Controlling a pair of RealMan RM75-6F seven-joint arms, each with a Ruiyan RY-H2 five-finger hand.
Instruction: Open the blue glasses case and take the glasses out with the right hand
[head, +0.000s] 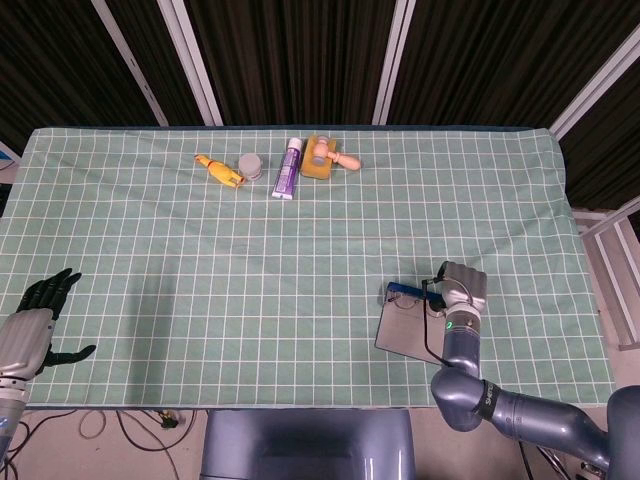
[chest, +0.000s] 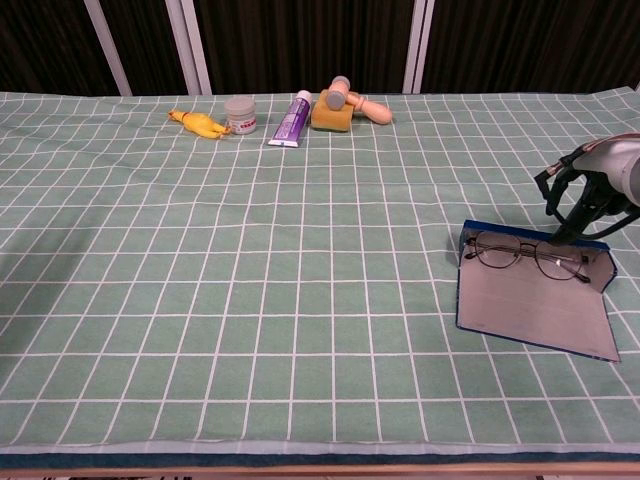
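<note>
The blue glasses case (chest: 535, 300) is seen lying open on the tabletop (chest: 250, 300), with the glasses (chest: 525, 254) resting along its far edge. Just behind that edge the right hand (chest: 590, 190) is held, its dark fingers (chest: 562, 205) curled downward with nothing gripped; the fingertips are placed just above the right lens. Nothing is found between the fingers and the glasses. The left hand (head: 35, 320) is kept at the near left edge, well apart, fingers (head: 55, 285) spread wide. Far beyond the fingers, 4 things are lined up: a yellow toy (chest: 198, 122), a small jar (chest: 240, 114), a purple tube (chest: 291, 119) and a wooden toy (chest: 345, 107).
</note>
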